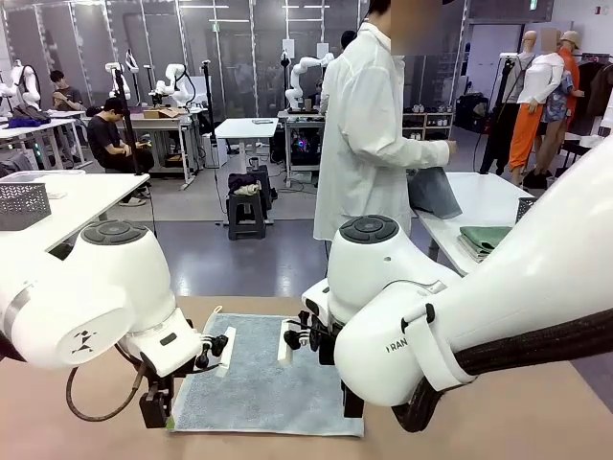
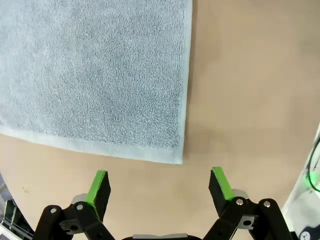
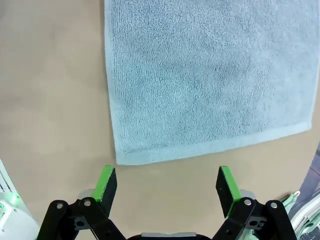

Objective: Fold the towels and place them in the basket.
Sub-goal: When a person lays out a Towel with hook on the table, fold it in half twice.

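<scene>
On the table, the towel lies just beyond the left tool and right tool, both spread.

Site: I'm running this from afar in a lab | person in white lab coat across my table | white benches on a grey floor | glass partition wall behind | seated person at a far bench | black stool in aisle

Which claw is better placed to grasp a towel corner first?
Probably the left claw: a corner of the towel lines up well between its open fingers; at the right claw the corner sits beside one finger.
</scene>
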Controlling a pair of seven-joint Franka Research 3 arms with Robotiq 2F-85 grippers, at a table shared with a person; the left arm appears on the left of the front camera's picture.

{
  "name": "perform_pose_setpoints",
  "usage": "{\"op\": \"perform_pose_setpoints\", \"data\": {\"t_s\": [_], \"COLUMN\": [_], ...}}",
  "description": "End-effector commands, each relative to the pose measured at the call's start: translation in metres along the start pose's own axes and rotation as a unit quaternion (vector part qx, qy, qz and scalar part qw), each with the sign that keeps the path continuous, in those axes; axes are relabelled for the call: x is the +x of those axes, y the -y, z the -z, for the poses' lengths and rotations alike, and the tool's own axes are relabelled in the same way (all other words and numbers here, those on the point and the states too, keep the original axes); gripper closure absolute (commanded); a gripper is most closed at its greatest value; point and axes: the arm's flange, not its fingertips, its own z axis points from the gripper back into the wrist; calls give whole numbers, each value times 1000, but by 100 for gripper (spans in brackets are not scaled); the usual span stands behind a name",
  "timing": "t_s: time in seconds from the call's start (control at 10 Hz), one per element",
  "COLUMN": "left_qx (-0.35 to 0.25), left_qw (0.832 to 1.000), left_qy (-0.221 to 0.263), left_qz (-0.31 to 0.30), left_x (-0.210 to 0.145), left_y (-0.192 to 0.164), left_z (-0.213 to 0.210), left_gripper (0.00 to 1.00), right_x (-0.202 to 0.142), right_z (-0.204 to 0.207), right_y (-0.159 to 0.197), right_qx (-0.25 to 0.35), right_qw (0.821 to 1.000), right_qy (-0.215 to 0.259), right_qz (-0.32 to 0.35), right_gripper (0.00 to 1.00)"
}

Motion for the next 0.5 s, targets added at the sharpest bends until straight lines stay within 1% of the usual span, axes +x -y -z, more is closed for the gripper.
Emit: {"op": "perform_pose_setpoints", "data": {"t_s": [0.0, 0.1, 0.2, 0.4], "left_qx": [-1, 0, 4, 2], "left_qw": [1000, 1000, 1000, 1000], "left_qy": [2, 0, 5, 16], "left_qz": [-1, 0, 6, 7], "left_x": [1, 0, -2, -10], "left_y": [1, 0, 1, 1], "left_z": [-2, 0, -3, 2], "left_gripper": [0, 0, 0, 0], "right_x": [1, 0, 0, -8], "right_z": [0, 0, -6, -4], "right_y": [-1, 0, -2, -14], "right_qx": [2, 0, 11, 28], "right_qw": [1000, 1000, 1000, 1000], "right_qy": [1, 0, -1, 4], "right_qz": [0, 0, -1, -13], "right_gripper": [0, 0, 0, 0]}}
